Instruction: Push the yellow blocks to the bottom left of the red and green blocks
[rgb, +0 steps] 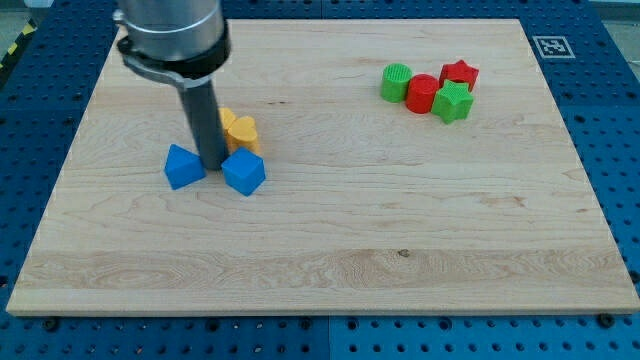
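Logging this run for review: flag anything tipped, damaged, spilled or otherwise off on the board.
Nothing stands out. My tip sits between the two blue blocks, just below the yellow blocks. The red and green blocks cluster at the view's upper right. The board looks unmarked.

The light is bright, even and soft, seemingly from overhead. The pale wooden bench (330, 250) shows no glare or hot spots, and its grain reads clearly from edge to edge. Shadows are short and faint: a thin dark rim hugs the base of the two blue blocks (184, 166) near the left edge and of the red and green blocks (437, 90) toward the top right corner. The rod (208, 125) casts almost no shadow. Focus is sharp throughout, though the grey arm housing (170, 35) at the top left is cropped. Straight bench edges show little distortion.
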